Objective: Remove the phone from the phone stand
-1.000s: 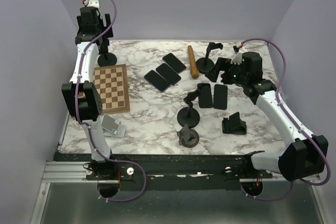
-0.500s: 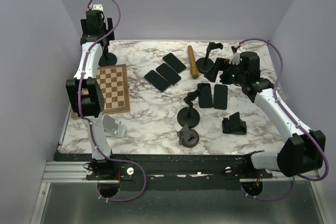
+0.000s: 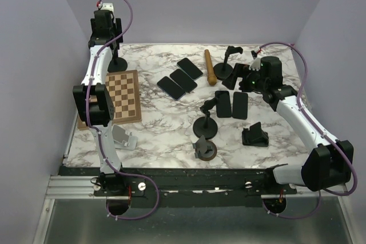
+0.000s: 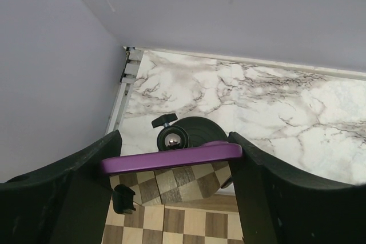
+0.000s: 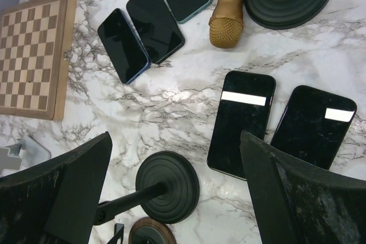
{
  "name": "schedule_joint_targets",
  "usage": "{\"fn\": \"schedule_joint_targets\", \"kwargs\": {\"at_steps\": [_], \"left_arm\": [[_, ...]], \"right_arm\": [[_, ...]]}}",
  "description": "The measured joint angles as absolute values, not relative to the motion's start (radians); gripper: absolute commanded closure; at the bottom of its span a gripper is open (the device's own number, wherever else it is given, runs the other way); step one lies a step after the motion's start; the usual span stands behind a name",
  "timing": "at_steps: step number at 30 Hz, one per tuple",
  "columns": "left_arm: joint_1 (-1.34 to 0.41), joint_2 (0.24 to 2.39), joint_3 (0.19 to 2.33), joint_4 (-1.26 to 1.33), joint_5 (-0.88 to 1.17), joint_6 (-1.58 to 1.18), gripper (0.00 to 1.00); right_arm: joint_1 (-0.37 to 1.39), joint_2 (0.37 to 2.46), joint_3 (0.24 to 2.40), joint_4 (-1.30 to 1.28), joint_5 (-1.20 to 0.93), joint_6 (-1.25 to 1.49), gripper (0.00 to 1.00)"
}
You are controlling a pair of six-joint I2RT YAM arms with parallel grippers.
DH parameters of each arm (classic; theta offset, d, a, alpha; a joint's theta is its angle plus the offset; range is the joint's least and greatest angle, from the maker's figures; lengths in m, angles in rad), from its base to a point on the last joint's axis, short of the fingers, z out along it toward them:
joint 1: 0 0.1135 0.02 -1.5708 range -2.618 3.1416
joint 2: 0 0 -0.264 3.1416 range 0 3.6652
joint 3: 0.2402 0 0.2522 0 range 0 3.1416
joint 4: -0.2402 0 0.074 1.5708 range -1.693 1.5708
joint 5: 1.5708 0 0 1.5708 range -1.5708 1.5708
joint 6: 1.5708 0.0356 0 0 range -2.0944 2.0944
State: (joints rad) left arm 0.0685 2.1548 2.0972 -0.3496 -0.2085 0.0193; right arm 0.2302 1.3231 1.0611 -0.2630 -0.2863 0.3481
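The left gripper (image 4: 172, 158) is clamped on a thin purple phone (image 4: 191, 152), which is still on its stand at the far left corner of the white, grey-veined marble table (image 4: 297, 107). In the left wrist view the phone is seen edge-on: a slim, glossy purple bar with rounded ends. It spans the whole gap between the two black fingers (image 4: 74, 192) and tilts slightly, with its right end a little higher. Its glossy face shows below the purple edge, mirroring the chessboard. In the top view the phone itself is too hidden by the gripper to pick out. Directly below it stands the black phone stand (image 4: 191, 132), which has a round base, a shiny silver ball head and a small black knob on its side. It still carries the phone and sits just beyond the far edge of the wooden chessboard (image 3: 121, 95). The right gripper (image 5: 176, 141) hangs with its jaws spread wide and nothing between them. It is over the right-centre of the table, above two dark phones lying side by side (image 5: 243, 123). Near these are another round black stand base (image 5: 167, 187) and a golden-brown microphone (image 5: 227, 10). Three more dark phones (image 5: 154, 21) lie fanned out beyond.
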Motion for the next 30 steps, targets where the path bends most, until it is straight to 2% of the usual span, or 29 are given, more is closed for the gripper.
{"fn": "schedule_joint_targets", "kwargs": {"at_steps": [1,4,6,14,21,26,30], "left_arm": [[0.067,2.154,2.097,-0.348,-0.209,0.022,0.72],[0.058,2.148,2.085,-0.339,-0.213,0.037,0.9],[0.049,2.14,2.08,-0.339,-0.218,0.046,1.0],[-0.018,2.071,2.069,-0.346,-0.223,0.056,1.0],[-0.088,1.904,2.016,-0.394,-0.237,0.01,1.0],[-0.151,1.712,1.877,-0.436,-0.27,-0.058,1.0],[-0.199,1.513,1.674,-0.487,-0.272,-0.146,1.0]], "right_arm": [[0.23,1.324,1.061,-0.263,-0.286,0.348,0.0],[0.23,1.323,1.061,-0.263,-0.286,0.348,0.0],[0.23,1.323,1.061,-0.263,-0.286,0.348,0.0],[0.23,1.288,1.058,-0.265,-0.286,0.352,0.0],[0.235,1.238,1.056,-0.29,-0.281,0.351,0.0],[0.254,1.231,1.08,-0.318,-0.27,0.351,0.0],[0.305,1.233,1.143,-0.34,-0.253,0.349,0.0]]}}
